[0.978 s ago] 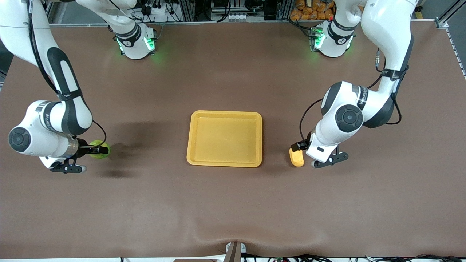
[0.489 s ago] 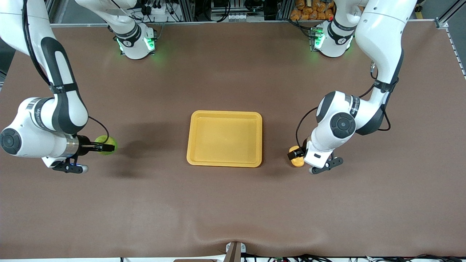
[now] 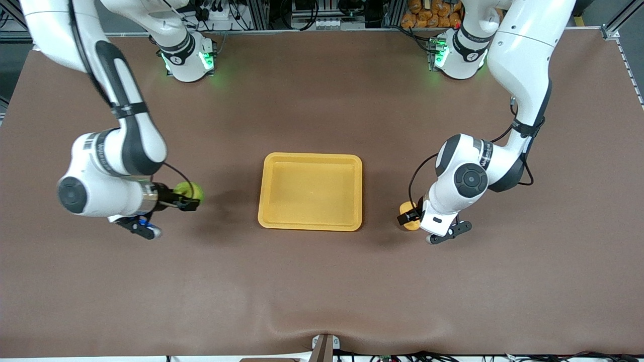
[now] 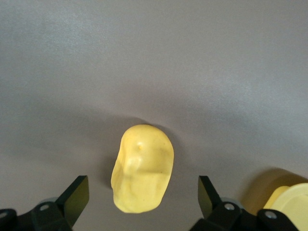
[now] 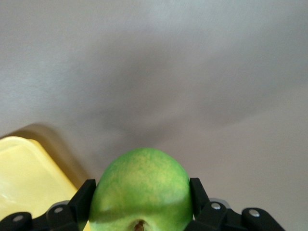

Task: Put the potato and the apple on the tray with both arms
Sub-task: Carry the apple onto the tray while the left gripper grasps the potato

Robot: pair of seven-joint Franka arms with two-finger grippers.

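Note:
The green apple (image 3: 191, 190) is held in my right gripper (image 3: 188, 197), shut on it, above the table between the right arm's end and the tray. In the right wrist view the apple (image 5: 140, 175) fills the space between both fingers of that gripper (image 5: 142, 195). The yellow-orange tray (image 3: 310, 193) lies empty mid-table. The potato (image 3: 407, 222) lies on the table beside the tray, toward the left arm's end, mostly hidden by the hand. My left gripper (image 3: 410, 219) is low over it. In the left wrist view the potato (image 4: 143, 174) lies between the open fingers (image 4: 77, 198), touching neither.
A tray corner shows in the left wrist view (image 4: 292, 207) and in the right wrist view (image 5: 24, 178). The arm bases (image 3: 187, 58) stand at the table's edge farthest from the front camera. A metal bracket (image 3: 324, 347) sits at the nearest edge.
My right gripper has carried the apple up and toward the tray. My left gripper has shifted slightly over the potato, which still lies on the table.

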